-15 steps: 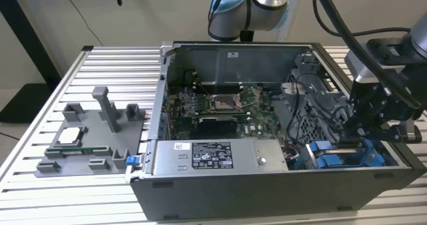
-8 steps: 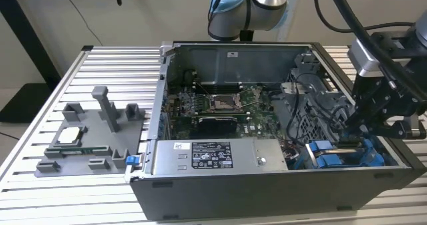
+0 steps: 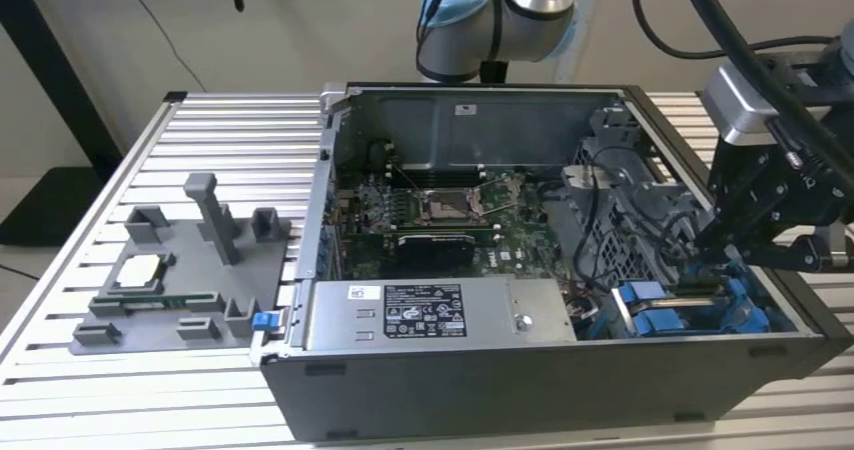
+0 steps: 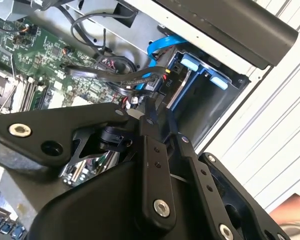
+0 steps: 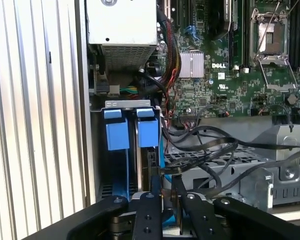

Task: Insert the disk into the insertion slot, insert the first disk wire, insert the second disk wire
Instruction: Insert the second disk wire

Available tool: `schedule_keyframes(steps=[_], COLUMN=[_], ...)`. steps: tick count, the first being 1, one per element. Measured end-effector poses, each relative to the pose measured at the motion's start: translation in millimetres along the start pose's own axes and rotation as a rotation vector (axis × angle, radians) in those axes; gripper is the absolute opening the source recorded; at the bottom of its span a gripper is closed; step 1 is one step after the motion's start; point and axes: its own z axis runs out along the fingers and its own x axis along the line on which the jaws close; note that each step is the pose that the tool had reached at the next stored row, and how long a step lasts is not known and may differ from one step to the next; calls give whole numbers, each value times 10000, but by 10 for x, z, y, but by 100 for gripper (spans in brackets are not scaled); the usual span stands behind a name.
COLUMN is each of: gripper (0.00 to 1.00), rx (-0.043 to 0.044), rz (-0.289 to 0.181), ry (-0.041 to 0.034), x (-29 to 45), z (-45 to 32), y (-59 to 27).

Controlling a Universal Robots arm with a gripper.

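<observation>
**Ana:** Blue plastic marks the spot: the insertion slot (image 3: 687, 315) sits at the corner of the open computer case (image 3: 534, 370) nearest the exterior view's right. Its two blue clips (image 5: 126, 131) stand side by side in the first wrist view.

**Ben:** And the disk (image 5: 149, 167)?

**Ana:** Already in the bay, standing on edge between the blue rails, just under those clips. In the second wrist view I make out its end (image 4: 176, 80) behind the blue tabs.

**Ben:** Where is the gripper (image 5: 166, 186)?

**Ana:** Low over that bay, right at the disk's end. In the exterior view its black body (image 3: 767, 205) hangs above the slot.

**Ben:** Fingers (image 4: 152, 150)?

**Ana:** Drawn close together, with only a narrow gap. A black wire (image 4: 125, 77) runs to their tips in both wrist views, where a small connector sits against the disk. Whether they actually pinch it, I cannot tell.

**Ben:** Anything else?

**Ana:** The green motherboard (image 3: 441, 210) lies beside the bay, and a grey fixture (image 3: 187, 270) rests on the ribbed metal worktop (image 3: 227, 140) toward the exterior view's left.
</observation>
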Motion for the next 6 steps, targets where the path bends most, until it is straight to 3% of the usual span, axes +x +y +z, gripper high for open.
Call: schedule_keyframes(steps=[6], gripper=[100], rx=[1], rz=[3], ry=[1], x=[-1], z=[-6], y=[2])
